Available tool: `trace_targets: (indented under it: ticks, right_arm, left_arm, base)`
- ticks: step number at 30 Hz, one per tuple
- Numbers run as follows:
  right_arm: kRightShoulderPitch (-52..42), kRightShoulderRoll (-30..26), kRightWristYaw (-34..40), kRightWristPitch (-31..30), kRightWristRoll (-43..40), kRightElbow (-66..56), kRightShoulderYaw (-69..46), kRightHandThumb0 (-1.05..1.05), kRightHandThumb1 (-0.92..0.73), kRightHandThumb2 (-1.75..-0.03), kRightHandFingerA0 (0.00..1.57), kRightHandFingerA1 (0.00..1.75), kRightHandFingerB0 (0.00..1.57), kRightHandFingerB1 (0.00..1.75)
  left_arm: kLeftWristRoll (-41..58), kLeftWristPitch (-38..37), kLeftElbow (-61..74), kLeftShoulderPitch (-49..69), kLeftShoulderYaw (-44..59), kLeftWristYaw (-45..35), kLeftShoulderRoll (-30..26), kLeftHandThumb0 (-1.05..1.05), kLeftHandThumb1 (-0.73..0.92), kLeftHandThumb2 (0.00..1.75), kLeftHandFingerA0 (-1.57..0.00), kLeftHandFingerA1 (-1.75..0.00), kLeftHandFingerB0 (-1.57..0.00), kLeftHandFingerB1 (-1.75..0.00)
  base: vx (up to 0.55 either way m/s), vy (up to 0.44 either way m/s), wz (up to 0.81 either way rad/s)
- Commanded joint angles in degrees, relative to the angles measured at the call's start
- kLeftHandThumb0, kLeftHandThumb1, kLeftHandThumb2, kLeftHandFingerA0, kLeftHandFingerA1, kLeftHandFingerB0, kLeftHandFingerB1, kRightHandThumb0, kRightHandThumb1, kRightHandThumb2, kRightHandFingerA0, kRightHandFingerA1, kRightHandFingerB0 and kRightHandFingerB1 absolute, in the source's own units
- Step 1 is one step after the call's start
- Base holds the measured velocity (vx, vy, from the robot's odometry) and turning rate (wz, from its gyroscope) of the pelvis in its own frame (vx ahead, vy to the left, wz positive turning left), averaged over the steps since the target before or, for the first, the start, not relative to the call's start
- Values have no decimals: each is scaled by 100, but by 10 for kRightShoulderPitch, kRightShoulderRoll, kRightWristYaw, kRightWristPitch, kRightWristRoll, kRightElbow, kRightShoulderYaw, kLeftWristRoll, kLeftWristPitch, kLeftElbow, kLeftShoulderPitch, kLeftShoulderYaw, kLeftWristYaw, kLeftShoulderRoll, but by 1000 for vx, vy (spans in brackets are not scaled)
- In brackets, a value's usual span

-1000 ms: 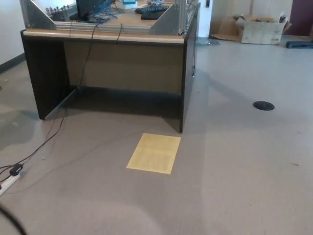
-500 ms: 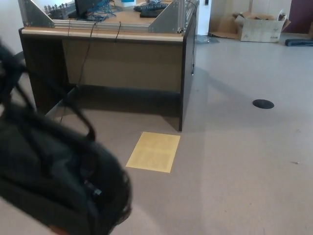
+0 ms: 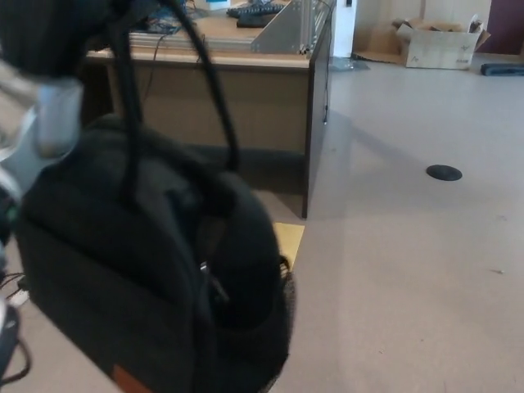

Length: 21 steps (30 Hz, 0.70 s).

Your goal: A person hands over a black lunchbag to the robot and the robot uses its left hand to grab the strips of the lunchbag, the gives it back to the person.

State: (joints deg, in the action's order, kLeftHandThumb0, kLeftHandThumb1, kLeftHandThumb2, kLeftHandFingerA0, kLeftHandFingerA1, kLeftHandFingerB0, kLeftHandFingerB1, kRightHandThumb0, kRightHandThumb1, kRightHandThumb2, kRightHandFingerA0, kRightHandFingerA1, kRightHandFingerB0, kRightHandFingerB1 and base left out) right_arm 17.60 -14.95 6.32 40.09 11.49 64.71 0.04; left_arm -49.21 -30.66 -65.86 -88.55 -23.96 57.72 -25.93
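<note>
Black fabric is filling the left half of the frame: the lunchbag (image 3: 155,278) is hanging there, close to the camera and blurred, its straps (image 3: 209,90) running up toward the upper left corner. At that corner a dark mass is showing above a pale metal part (image 3: 49,115); it is probably the left hand (image 3: 49,33), but whether its fingers are closed round the straps cannot be told. The right hand is not being shown at all, and no person is being seen.

The step in hand is judged to be the taking or holding of the bag by its straps. Next, a firm hold on the straps is being called for, then the bag is to be carried back toward the person.

Behind the bag, a dark desk (image 3: 315,106) with a wooden top is standing across the upper middle, and a yellow sheet (image 3: 288,239) on the floor is being partly hidden by the bag. Further right, a round black floor plate (image 3: 444,172) is lying on the grey floor, and a cardboard box (image 3: 438,45) is sitting at the upper right. The space to the right is looking open.
</note>
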Motion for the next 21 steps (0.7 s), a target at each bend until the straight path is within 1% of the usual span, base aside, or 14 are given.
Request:
trace_targets:
  ticks: [1,4,5,6,8,9,10,11,13,15,16,17,18,21]
  right_arm:
    - [7,-5,3,-10,7,-1,8,-75,-86,-66,42,43,37,37]
    - [7,-2,5,-13,10,1,14,-76,-86,-66,42,43,38,37]
    - [6,-1,8,-15,12,1,16,-80,-78,-72,42,46,36,39]
    - [6,-1,4,-17,10,0,16,-76,-86,-66,42,43,39,37]
    - [5,0,-4,-21,3,-2,14,-76,-85,-66,42,42,39,36]
    - [6,2,-11,-24,-3,-2,11,-76,-68,-109,38,56,23,46]
    - [7,2,-14,-25,-6,-2,10,-76,-68,-109,38,56,23,46]
    - [8,2,-16,-26,-6,-2,10,-81,-79,-69,41,43,35,36]
    - [9,3,-20,-28,-9,-3,9,-81,-78,-70,42,43,35,36]
    - [15,6,-18,-29,-6,0,11,-84,-77,-70,42,43,36,36]
    - [16,8,-19,-31,-7,1,10,-84,-77,-70,42,43,36,36]
    - [17,9,-17,-31,-5,4,12,-79,-68,-108,39,56,23,45]
    - [16,9,-17,-30,-4,5,12,-79,-83,-65,43,42,39,36]
    - [12,10,-15,-27,-2,5,13,-77,-83,-65,44,43,40,36]
  left_arm:
    - [-12,35,-23,-66,-26,-42,43,-26,63,56,-81,-175,-56,-172]
    - [-8,40,-27,-84,-36,-37,70,-23,59,55,-84,-175,-58,-173]
    - [-10,49,-27,-89,-40,-35,79,-23,60,55,-84,-175,-58,-175]
    - [-7,47,-26,-91,-40,-34,86,-22,60,55,-84,-175,-58,-175]
    - [4,42,-22,-96,-38,-45,102,-21,57,54,-81,-175,-56,-173]
    - [5,44,-20,-99,-39,-45,110,-22,57,54,-81,-175,-56,-173]
    - [5,45,-20,-100,-40,-44,113,-22,57,54,-81,-175,-56,-173]
    - [-3,57,-18,-104,-45,-37,118,-23,57,54,-81,-175,-55,-172]
    - [-20,70,-15,-115,-60,-22,133,-24,59,55,-82,-175,-56,-174]
    - [-14,62,-13,-118,-63,-27,143,-23,59,56,-86,-175,-61,-171]
    - [-14,60,-11,-119,-66,-27,150,-23,59,56,-86,-175,-61,-171]
    - [-16,60,-9,-118,-71,-29,156,-24,59,56,-86,-175,-64,-169]
    - [-19,63,-8,-117,-75,-26,159,-25,59,58,-86,-175,-69,-161]
    - [-23,64,-2,-112,-84,-25,171,-26,57,58,-85,-175,-70,-157]
  base:
    - [0,0,0]
    - [0,0,0]
    - [0,0,0]
    - [0,0,0]
    - [0,0,0]
    - [0,0,0]
    - [0,0,0]
    - [0,0,0]
    - [0,0,0]
    - [0,0,0]
    - [0,0,0]
    - [0,0,0]
    - [0,0,0]
    - [0,0,0]
